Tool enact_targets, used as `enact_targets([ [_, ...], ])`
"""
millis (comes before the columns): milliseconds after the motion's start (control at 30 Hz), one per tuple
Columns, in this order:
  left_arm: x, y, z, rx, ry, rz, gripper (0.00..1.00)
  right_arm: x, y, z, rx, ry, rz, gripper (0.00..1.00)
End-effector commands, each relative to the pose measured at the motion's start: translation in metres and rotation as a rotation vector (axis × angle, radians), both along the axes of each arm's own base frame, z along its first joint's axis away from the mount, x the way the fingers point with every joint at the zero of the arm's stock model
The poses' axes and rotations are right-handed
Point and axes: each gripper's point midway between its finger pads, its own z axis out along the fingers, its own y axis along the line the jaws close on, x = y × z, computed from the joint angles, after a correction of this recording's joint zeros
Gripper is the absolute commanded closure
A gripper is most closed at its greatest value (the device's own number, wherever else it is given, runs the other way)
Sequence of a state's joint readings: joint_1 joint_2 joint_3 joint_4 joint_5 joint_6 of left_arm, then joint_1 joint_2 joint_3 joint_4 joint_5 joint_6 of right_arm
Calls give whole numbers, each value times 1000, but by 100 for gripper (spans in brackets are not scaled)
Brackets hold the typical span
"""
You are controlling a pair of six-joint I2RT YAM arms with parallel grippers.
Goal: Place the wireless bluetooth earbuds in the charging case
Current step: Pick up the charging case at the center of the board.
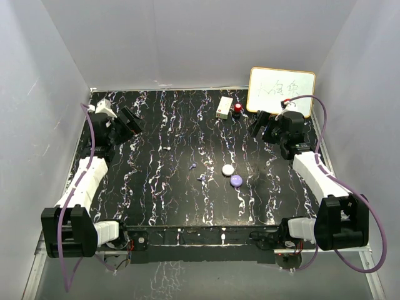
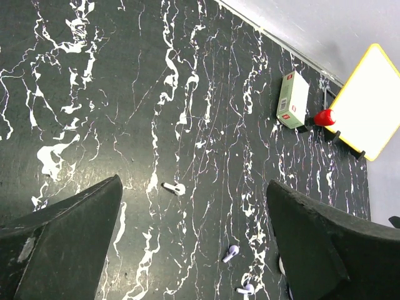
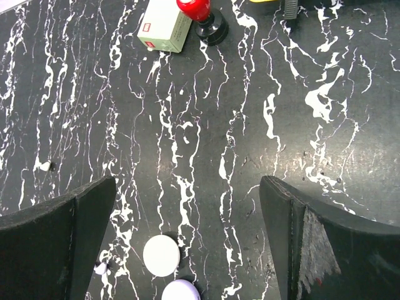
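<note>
**Both claws spread and empty; earbuds loose mid-table**

Top view: left gripper at the far-left of the table, right gripper at the far-right. Both are wide open, nothing held, and well apart from the lilac earbuds. The pair lies near table centre, the second bud just nearer the bases. Just to their right sit a white puck and a lilac puck, close together.

Left wrist view only: both buds show stems clearly, and a small white earbud lies between the spread fingers. From above it is a mere speck.

Right wrist view only: both pucks from close by, low in frame between the spread fingers, the lilac one cut by the frame edge. One bud peeps out at the left finger; the other is not seen.

Surface: black, white-veined marble pattern. At the far edge: a pale green box, a red knob, a yellow-framed whiteboard with writing. Plain white walls on three sides.
</note>
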State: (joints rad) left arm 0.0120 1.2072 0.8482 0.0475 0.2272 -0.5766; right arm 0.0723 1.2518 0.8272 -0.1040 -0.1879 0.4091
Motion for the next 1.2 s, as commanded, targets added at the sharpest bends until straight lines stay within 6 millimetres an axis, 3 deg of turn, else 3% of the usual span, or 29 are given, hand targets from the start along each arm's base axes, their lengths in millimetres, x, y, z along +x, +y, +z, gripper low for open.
enact_targets([
  [0, -9, 0, 26, 11, -108, -18, 1, 9, -5, 35, -38, -113, -22, 2],
  [167, -14, 5, 30, 8, -73, 24, 1, 7, 1, 40, -29, -138, 10, 2],
  [367, -16, 10, 24, -1, -26, 68, 1, 7, 8, 29, -42, -72, 64, 2],
  [567, -19, -11, 25, -27, -62, -68, 1, 0, 21, 21, -97, -57, 94, 2],
  [767, -29, -21, 9, -26, -27, -146, 1, -12, 72, -6, -203, 12, 194, 2],
  [867, -34, -32, 3, -27, 7, -199, 1, -21, 87, -16, -230, 35, 226, 2],
  [1167, -47, -61, -12, -23, 49, -285, 1, -51, 97, -50, -334, 129, 269, 2],
])
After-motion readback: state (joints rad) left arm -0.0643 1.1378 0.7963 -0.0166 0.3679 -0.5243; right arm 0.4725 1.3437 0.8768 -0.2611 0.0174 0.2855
